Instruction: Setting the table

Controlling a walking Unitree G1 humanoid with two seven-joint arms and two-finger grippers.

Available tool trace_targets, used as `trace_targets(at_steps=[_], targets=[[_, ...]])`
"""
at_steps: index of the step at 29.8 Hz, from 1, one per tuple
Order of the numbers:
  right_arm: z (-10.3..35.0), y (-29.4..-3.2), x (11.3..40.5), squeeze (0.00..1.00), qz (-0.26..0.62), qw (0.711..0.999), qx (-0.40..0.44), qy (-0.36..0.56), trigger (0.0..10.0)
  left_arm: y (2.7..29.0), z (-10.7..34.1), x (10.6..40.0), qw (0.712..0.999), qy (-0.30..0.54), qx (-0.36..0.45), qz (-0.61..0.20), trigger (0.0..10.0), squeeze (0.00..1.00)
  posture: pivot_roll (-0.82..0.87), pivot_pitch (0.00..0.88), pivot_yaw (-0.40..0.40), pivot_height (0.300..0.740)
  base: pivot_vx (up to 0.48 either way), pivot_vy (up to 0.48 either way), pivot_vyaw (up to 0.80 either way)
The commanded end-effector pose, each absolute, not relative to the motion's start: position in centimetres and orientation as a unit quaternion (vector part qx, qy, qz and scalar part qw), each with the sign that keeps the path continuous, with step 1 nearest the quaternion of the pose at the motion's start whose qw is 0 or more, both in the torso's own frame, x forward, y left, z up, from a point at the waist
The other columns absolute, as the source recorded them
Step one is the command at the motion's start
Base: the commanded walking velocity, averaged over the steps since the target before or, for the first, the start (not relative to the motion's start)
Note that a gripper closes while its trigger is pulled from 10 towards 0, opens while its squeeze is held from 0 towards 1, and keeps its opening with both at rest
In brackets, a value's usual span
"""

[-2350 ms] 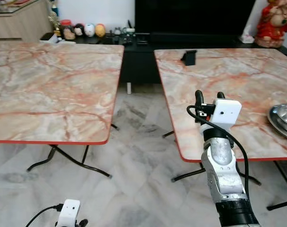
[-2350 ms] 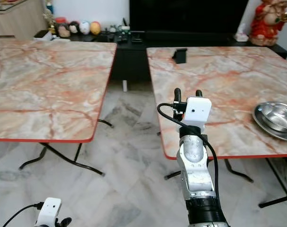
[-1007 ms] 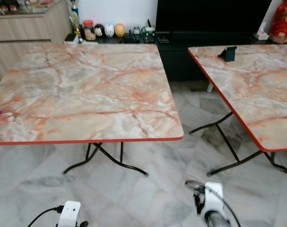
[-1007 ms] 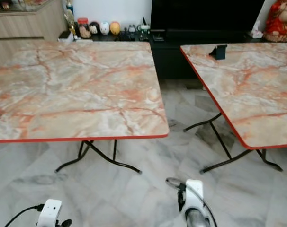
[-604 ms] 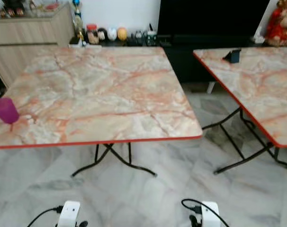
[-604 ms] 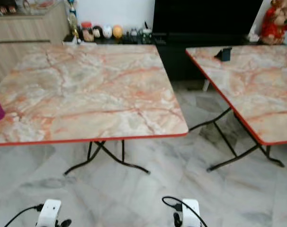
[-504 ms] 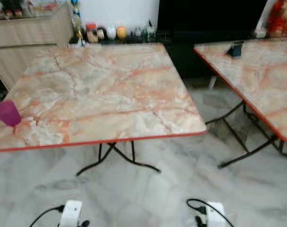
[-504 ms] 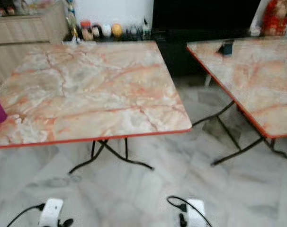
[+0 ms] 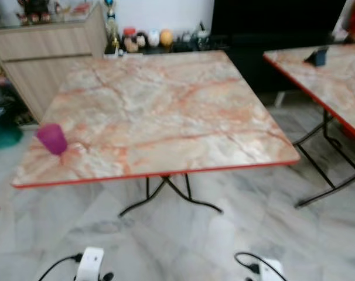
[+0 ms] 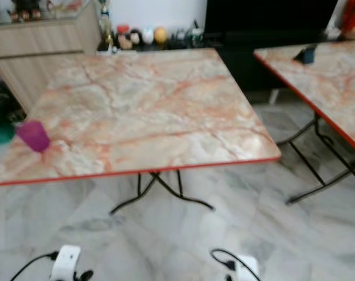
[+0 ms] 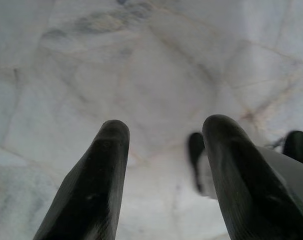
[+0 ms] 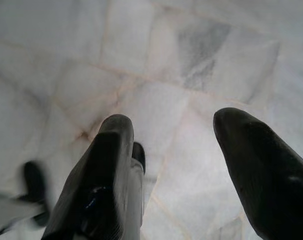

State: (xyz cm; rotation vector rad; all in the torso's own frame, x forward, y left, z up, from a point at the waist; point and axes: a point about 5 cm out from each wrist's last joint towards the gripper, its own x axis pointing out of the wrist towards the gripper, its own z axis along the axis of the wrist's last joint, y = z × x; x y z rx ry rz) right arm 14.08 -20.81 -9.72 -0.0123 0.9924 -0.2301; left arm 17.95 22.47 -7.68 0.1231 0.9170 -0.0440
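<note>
A small purple cup (image 9: 52, 139) stands near the front left corner of a square marble-pattern table (image 9: 166, 117) with a red rim. Both arms hang low, with the white wrist housings at the bottom edge of the eye views, left (image 9: 89, 266) and right (image 9: 270, 272). In the left wrist view my left gripper (image 11: 164, 132) is open over the marble floor, nothing between its fingers. My right gripper (image 12: 174, 125) is open too, also pointing at the floor.
A second marble table (image 9: 333, 82) stands to the right with a dark phone stand (image 9: 317, 56) on it. A wooden cabinet (image 9: 43, 52) is at the back left, a black TV unit (image 9: 248, 29) with small ornaments behind. Folding black table legs (image 9: 166, 196) stand on the floor.
The camera has swung left: the left table now sits centred and the purple cup has come fully into view. The right arm has dropped from raised to hanging low.
</note>
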Motion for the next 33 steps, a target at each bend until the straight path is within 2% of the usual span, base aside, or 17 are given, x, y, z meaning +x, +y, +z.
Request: trace_targets(at_steps=[1,10,16,25,33], targets=[[-9.7,-19.9,14.7,0.0,-0.104,0.876,0.005,0.47,10.0,23.0,-7.7,17.7,0.892,0.448,0.065,-0.016,10.0,0.0,0.03,0.0,0.006,0.74,0.0,0.33,0.0],[-9.5,-20.7,14.9,0.0,-0.11,0.878,0.007,0.466,10.0,23.1,-7.6,17.9,0.894,0.444,0.055,-0.006,10.0,0.0,0.02,0.0,0.001,0.74,0.0,0.333,0.0],[-9.4,-20.9,14.9,0.0,-0.112,0.88,0.005,0.462,10.0,22.9,-7.6,18.0,0.895,0.443,0.056,-0.011,10.0,0.0,0.02,0.0,-0.002,0.74,0.0,0.329,0.65],[-9.1,-21.0,15.4,0.0,-0.122,0.885,0.015,0.449,10.0,22.9,-7.5,18.2,0.895,0.443,0.056,-0.01,10.0,0.0,0.02,0.0,0.005,0.74,0.0,0.32,0.0],[-9.0,-20.5,15.9,0.0,-0.109,0.89,0.014,0.443,10.0,23.0,-7.4,18.3,0.895,0.442,0.063,-0.013,10.0,0.0,0.02,0.0,0.006,0.74,0.0,0.0,0.0]])
